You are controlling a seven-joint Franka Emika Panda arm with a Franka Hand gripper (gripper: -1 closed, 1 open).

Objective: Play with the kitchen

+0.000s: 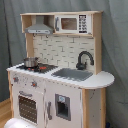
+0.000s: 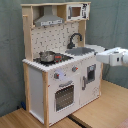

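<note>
The kitchen is a tall white and light-wood toy unit, seen in both exterior views. It has a grey hood, a microwave cabinet, a black faucet over a grey sink, and a small pot on the stove. The oven door looks shut. In the second exterior view my white arm reaches in from the second exterior view's right. Its gripper hangs at counter height, just beside the rounded counter end. A white blur shows at the first exterior view's bottom left.
A grey curtain hangs behind the kitchen. The unit stands on light wooden boards that reach forward and to the second exterior view's right. A dark seam runs between two boards in front of the oven.
</note>
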